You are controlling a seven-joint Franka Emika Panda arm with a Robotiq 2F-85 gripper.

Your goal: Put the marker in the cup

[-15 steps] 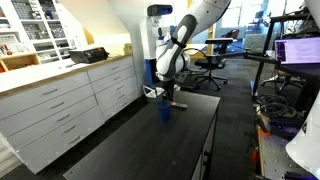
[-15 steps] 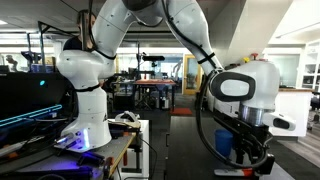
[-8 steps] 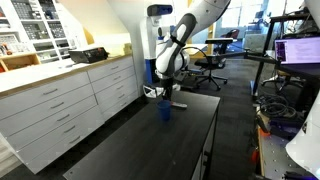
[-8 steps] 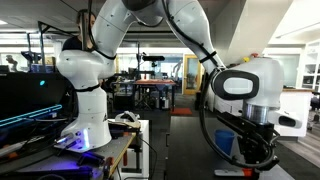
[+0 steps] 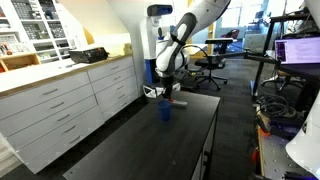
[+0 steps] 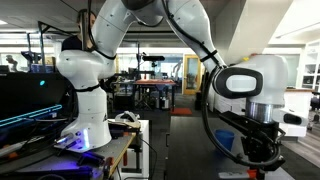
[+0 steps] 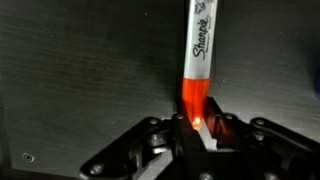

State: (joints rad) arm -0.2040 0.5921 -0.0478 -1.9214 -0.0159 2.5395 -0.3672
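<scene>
**Tool pinches the marker's orange end on the desk**

The slim, whitish, pen-shaped marker (image 7: 199, 45) with dark "Sharpie" lettering on its barrel runs straight up the wrist view, from the tool to the top edge of the picture. Its lower end is a bright orange-red section (image 7: 193, 98), and that end sits between the fingertips of the tool (image 7: 196, 128). The dark metal fingers are pressed together on it from both sides, so the tool is pinching the marker. The barrel lies close along the flat black desk (image 7: 80, 70); whether it touches the surface cannot be told from this view.

In an exterior view the small, round, tapered blue cup (image 5: 166, 112) stands upright on the long black desk (image 5: 150, 150), near its far end. The tool (image 5: 164, 95) is low over the desk just behind the cup, apart from it. The marker itself shows there as a small whitish bar at the fingertips.

The white jointed arm (image 5: 185, 35) comes down to the tool from above. Beside the desk runs a row of white drawer cabinets (image 5: 60, 110) under a pale worktop, and a black office chair (image 5: 208, 62) stands farther back. In an exterior view taken from close by, the arm's bulky white wrist joint (image 6: 248, 85) fills the right side, with the dark tool body hanging below it, its fingertips hidden.
</scene>
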